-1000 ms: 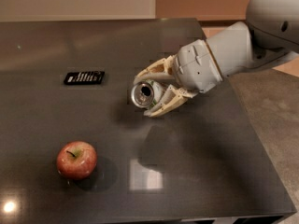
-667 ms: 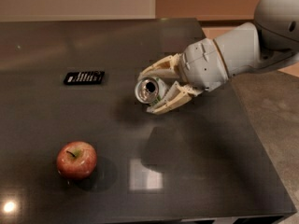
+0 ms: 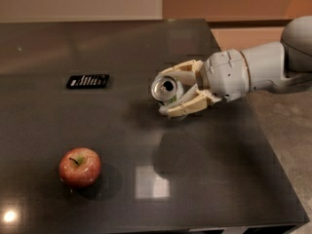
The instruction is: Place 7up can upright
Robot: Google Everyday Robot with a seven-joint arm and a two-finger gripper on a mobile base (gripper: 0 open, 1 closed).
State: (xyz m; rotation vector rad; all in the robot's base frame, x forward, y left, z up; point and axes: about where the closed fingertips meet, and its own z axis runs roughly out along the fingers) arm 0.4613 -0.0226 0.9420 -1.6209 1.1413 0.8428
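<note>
The 7up can (image 3: 166,91) is held at a tilt, its silver pull-tab top facing the camera, a strip of green side showing below. My gripper (image 3: 171,92) reaches in from the right on a white arm and is shut on the can, one beige finger above it and one below. The can hangs above the dark table (image 3: 122,48), right of centre, with its shadow on the surface beneath.
A red apple (image 3: 79,167) sits at the front left of the table. A flat black rectangular device (image 3: 87,81) lies at the left middle. The table's right edge (image 3: 265,145) runs close under my arm, with floor beyond it.
My gripper has moved a little to the right and up with the can held in it. The apple and the black device have not moved.
</note>
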